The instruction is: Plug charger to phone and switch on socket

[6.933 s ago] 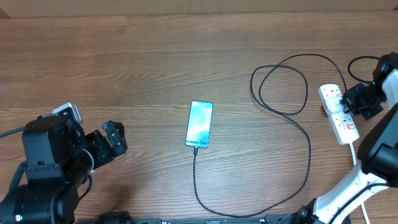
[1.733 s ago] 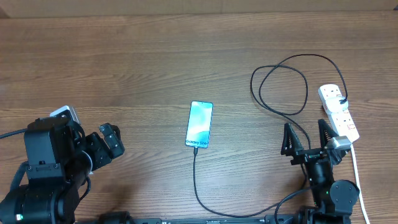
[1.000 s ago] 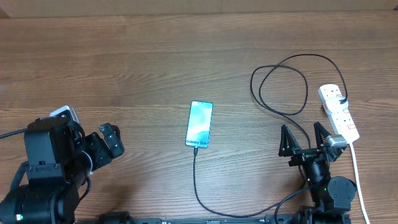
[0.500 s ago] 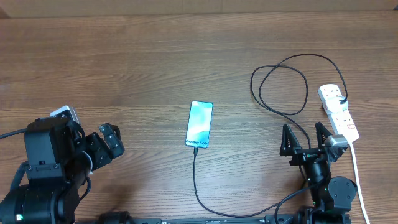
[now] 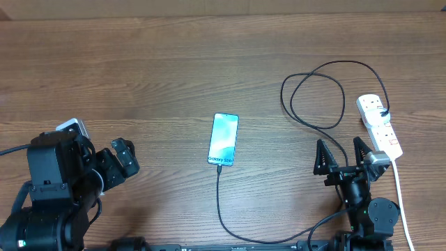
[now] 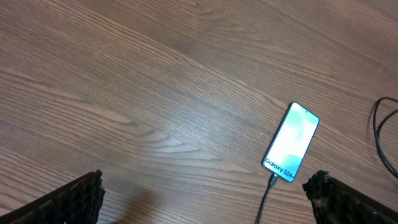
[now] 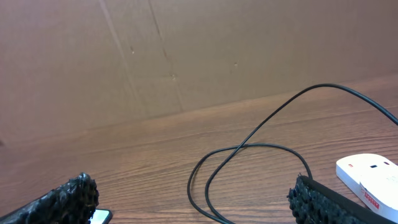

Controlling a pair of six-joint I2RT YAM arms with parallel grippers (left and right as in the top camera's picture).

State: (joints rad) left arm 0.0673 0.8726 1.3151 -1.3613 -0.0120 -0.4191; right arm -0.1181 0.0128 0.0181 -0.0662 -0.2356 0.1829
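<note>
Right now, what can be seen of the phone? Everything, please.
The phone is a slim rectangle with black edges and rounded corners. Its screen shows light blue fading to white, with dark "Galaxy S24+" text near the lower end. It lies flat, screen up, near the middle of the wooden table, its top end tilted slightly right in the overhead view. The thin black charger meets its bottom edge and looks plugged in, though the port is too small to see. Nothing else touches it.

You have the phone (image 5: 223, 139) well left of the right gripper (image 5: 340, 150), the socket (image 5: 380, 127) just right, the charger (image 5: 343, 104) loops beyond.
</note>
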